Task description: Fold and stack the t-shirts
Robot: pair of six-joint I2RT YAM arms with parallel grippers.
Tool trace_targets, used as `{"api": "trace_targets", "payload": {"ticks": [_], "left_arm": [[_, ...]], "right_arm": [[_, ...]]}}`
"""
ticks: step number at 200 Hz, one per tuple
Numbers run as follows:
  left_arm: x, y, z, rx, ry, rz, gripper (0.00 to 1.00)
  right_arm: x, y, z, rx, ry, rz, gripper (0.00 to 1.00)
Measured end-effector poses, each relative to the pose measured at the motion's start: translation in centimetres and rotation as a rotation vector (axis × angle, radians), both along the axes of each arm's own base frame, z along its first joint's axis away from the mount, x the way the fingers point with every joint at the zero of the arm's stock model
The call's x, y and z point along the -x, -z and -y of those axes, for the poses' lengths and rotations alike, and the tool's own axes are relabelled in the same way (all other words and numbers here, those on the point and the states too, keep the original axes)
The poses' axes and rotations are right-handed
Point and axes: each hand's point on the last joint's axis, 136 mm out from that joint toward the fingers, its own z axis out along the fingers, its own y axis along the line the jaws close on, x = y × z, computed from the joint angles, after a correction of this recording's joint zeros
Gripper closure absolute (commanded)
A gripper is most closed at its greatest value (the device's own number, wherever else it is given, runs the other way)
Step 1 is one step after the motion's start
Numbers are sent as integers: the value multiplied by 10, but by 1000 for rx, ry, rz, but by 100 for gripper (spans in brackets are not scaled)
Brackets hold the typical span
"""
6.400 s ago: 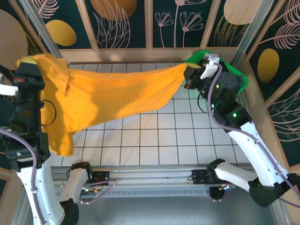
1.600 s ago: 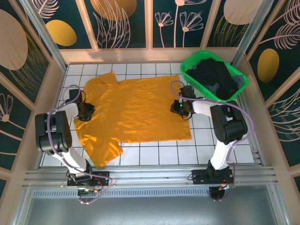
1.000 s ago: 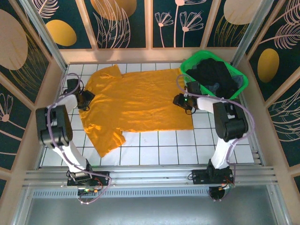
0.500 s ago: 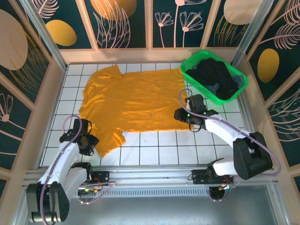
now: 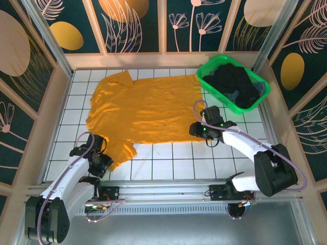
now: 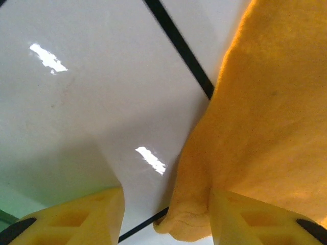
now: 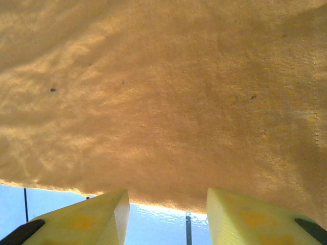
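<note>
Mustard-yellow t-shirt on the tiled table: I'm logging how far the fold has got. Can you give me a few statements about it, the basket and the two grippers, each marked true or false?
1. The mustard-yellow short-sleeved t-shirt lies spread flat on the white tiled table. True.
2. The green plastic basket holds nothing. False: dark garments are piled in it.
3. The right gripper is shut on the shirt's hem. False: its fingers are apart, with the hem just ahead of them.
4. The left gripper is open at the edge of a sleeve, with the cloth's edge between its fingers. True.
</note>
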Motion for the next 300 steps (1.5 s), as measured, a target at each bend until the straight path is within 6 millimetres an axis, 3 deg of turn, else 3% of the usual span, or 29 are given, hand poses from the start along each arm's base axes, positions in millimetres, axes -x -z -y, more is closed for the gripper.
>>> {"api": "trace_targets", "payload": {"ticks": [33,86,113,139,164,203,217,254,300], "left_arm": [[4,1,-3,-44,-47,-52,100],[-6,-3,2,-48,-66,-38,100],[-19,-5,7,-22,-75,11,100],[-44,-10,15,21,-78,114,100],[-52,-12,17,32,-82,148,100],[-56,-15,18,34,-83,164,100],[-59,-19,17,30,-88,177,100],[-81,-51,12,-5,-103,266,100],[-140,-111,11,-54,-114,407,100]], "right_arm": [[9,7,20,63,86,-27,58],[16,28,78,147,310,-130,59],[22,39,81,157,326,-174,60],[27,48,84,162,340,-206,63],[24,56,85,168,347,-226,69],[14,55,82,151,353,-229,100],[6,52,78,129,355,-200,100],[4,43,77,123,350,-182,100],[-25,6,68,86,355,-112,100]]}}
